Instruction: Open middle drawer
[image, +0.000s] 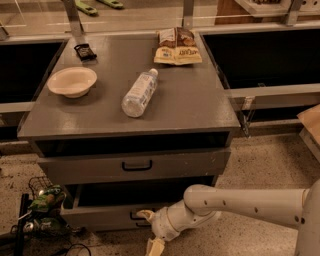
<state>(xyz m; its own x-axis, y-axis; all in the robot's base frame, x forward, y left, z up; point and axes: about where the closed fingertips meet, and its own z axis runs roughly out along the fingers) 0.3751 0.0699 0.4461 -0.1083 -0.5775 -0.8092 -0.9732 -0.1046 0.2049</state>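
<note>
We find the middle drawer (100, 218) low in the grey cabinet (200, 107), under the drawer with the black pull (136, 165). Its front stands a little way out, and a dark opening shows above it. The gripper (149, 231) sits right at this front, just beside the drawer's own small handle (133, 216), at the end of the white arm (250, 204), which reaches in from the right. Its jaws are spread: the upper fingertip (144, 214) is at the handle – touching or not, we cannot tell – and the other points at the floor. On top of the cabinet lie a bottle (139, 93) and a bowl (72, 81).
</note>
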